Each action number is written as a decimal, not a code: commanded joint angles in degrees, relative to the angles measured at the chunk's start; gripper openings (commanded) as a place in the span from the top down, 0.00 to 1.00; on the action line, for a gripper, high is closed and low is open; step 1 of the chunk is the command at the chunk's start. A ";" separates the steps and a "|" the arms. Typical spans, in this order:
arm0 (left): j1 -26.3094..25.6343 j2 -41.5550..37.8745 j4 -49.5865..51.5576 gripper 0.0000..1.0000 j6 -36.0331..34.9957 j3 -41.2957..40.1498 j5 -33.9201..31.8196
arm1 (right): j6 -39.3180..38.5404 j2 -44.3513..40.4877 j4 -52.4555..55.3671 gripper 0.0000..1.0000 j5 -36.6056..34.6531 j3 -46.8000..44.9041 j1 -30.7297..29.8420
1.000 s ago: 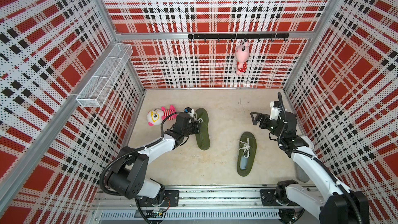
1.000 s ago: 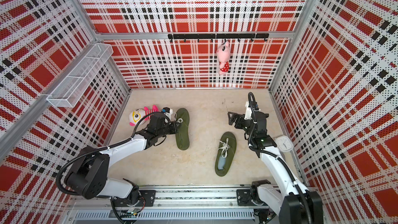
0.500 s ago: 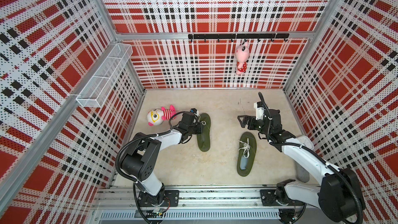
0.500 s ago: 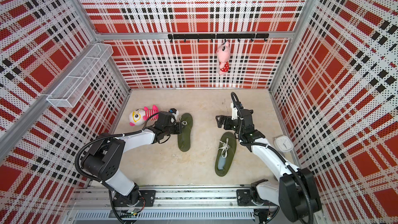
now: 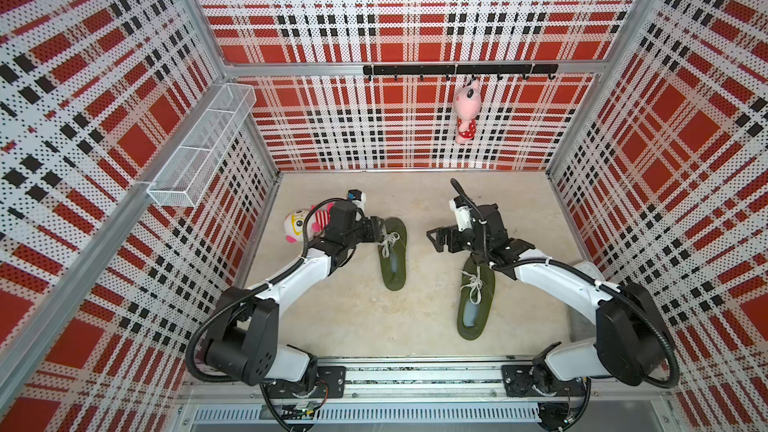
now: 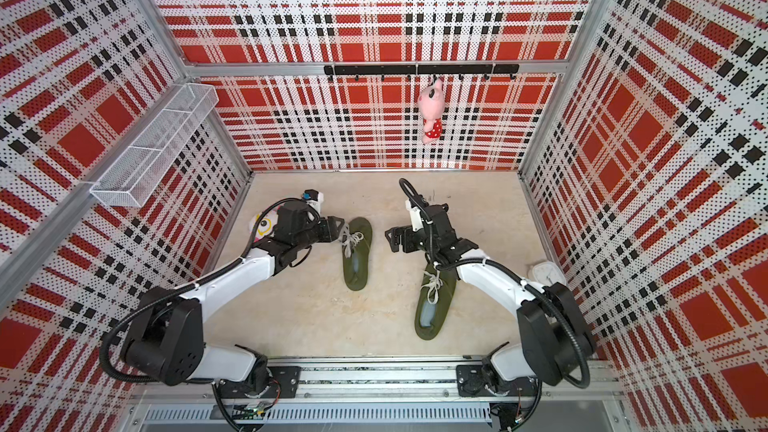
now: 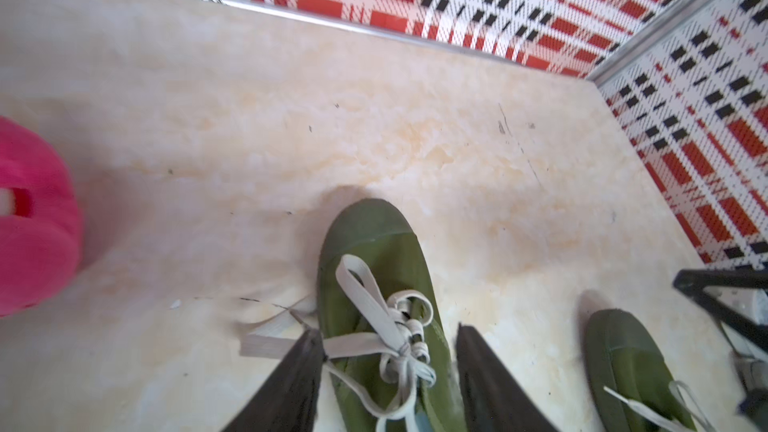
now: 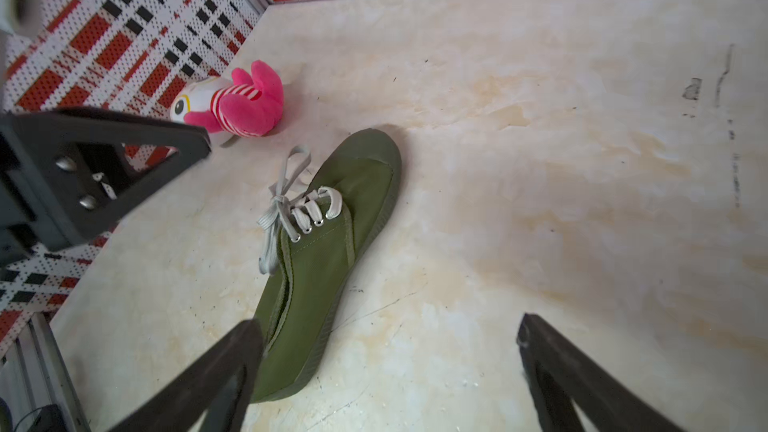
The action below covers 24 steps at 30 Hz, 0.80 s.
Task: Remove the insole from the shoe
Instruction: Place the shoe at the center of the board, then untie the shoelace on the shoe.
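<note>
Right arm has swung in toward the shoe (image 5: 392,257), and the left end effector (image 7: 386,332) has parted its jaws from shut. It now stands half open astride the shoe at the laces (image 7: 374,309), holding nothing. The right end effector (image 8: 387,322) is wide and empty, beside the shoe. The insole (image 5: 392,263) appears to remain inside the shoe. Hazards: a jaw may snag the loose laces and drag the shoe across the bench (image 5: 415,201). Unpinned, the shoe may lift with the insole.
</note>
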<state>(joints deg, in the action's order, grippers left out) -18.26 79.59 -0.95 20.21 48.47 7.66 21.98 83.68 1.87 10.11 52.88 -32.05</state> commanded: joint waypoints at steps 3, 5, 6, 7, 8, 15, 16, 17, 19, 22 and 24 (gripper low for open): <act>5.96 -6.60 -3.82 0.40 7.24 -7.77 2.80 | -2.33 6.74 2.59 0.00 -1.20 5.05 -4.46; 7.56 -8.59 -7.16 0.39 11.14 -11.37 5.40 | -2.38 9.56 3.68 0.00 -0.72 7.24 -5.82; 7.93 -9.30 -8.67 0.38 12.89 -12.92 5.96 | -2.24 10.71 3.96 0.00 -0.46 8.06 -6.27; 8.14 -10.00 -10.36 0.37 14.85 -14.60 6.45 | -2.05 11.98 4.11 0.00 -0.19 8.74 -6.81; 8.34 -10.56 -12.32 0.37 16.79 -16.20 6.77 | -1.63 13.09 3.96 0.00 -0.01 9.27 -7.33; 5.49 -8.63 -22.93 0.37 25.83 -22.02 11.06 | 1.03 19.78 2.79 0.01 2.14 11.69 -9.34; 4.61 -7.67 -23.82 0.37 26.73 -22.13 10.98 | 1.56 20.59 2.87 0.02 2.39 12.04 -9.39; 4.55 -6.88 -25.15 0.36 28.02 -22.46 11.04 | 1.95 21.16 2.75 0.02 2.46 12.15 -9.39; 2.27 -5.27 -29.77 0.33 34.52 -24.28 10.68 | 2.66 22.11 2.19 0.03 2.64 12.07 -9.43; 1.80 -3.28 -34.24 0.28 46.66 -26.56 7.44 | 3.33 22.79 1.41 0.03 2.24 11.63 -9.44; 1.39 -1.91 -34.38 0.28 51.80 -26.59 5.81 | 3.51 23.14 1.23 0.04 2.03 11.54 -9.43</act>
<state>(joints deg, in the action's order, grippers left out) -16.47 76.01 -30.13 59.79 22.61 15.99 24.58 105.95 4.45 12.01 63.81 -41.15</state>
